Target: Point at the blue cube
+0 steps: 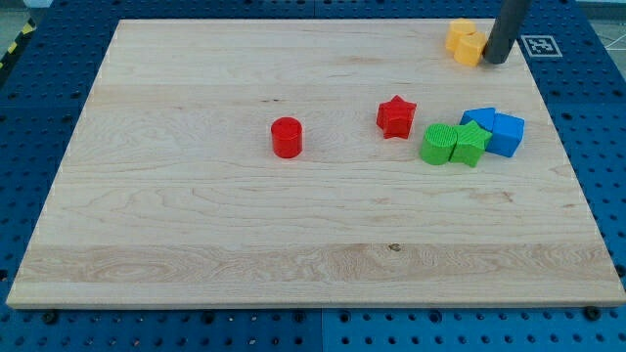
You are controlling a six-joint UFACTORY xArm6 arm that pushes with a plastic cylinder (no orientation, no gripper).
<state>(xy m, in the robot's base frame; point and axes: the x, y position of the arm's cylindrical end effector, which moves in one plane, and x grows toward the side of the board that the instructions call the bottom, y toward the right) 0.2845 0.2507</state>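
Note:
The blue cube (506, 134) sits at the view's right, touching a second blue block (477, 118) just behind it on its left. My tip (495, 61) rests on the board near the view's top right corner, right beside a yellow block (465, 41) on its left. The tip is well above the blue cube in the view, apart from it.
A green star (469, 144) and a green cylinder (438, 144) sit against the blue blocks on their left. A red star (396, 116) lies left of them. A red cylinder (287, 137) stands near the middle. The wooden board (196, 244) lies on a blue pegboard table.

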